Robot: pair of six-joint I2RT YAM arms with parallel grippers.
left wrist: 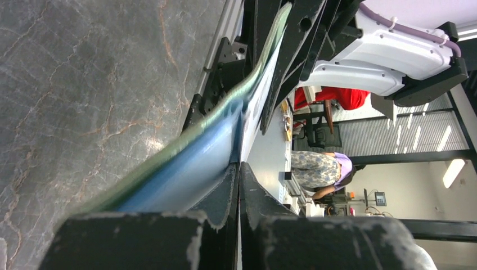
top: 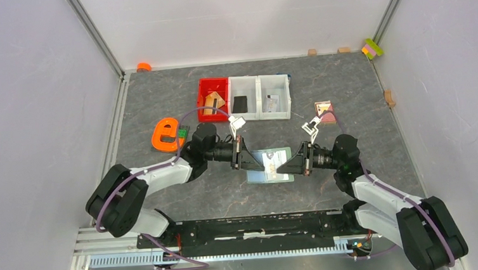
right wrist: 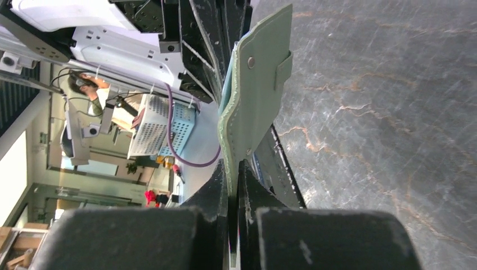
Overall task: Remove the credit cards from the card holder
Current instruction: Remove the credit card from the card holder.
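Grey marbled worktop, boxed on three sides by plain white walls, fills your overhead view. The one readable form is an orange piece shaped like a lower-case "e", lying at the left; any print elsewhere is too small to tell.

At far centre a red bin holding tan pieces stands against two white bins. One white bin holds a dark flat item, the other a small pale one. A pink square item lies to the right of the bins, apart from them. Small wooden blocks sit along the far wall.

Near the middle, the sage-green card holder spans the gap between both arms. The left fingers are closed on the left edge of the white card inside it and the right fingers on the holder's right edge.

Your left wrist view shows a pale blue lining inside the green cover, with a white card running right into the pinch. Your right wrist view shows the holder's small tab and snap, on the part of the cover away from the fingers. Past the worktop edge, both wrist views catch a lit room with people at desks.
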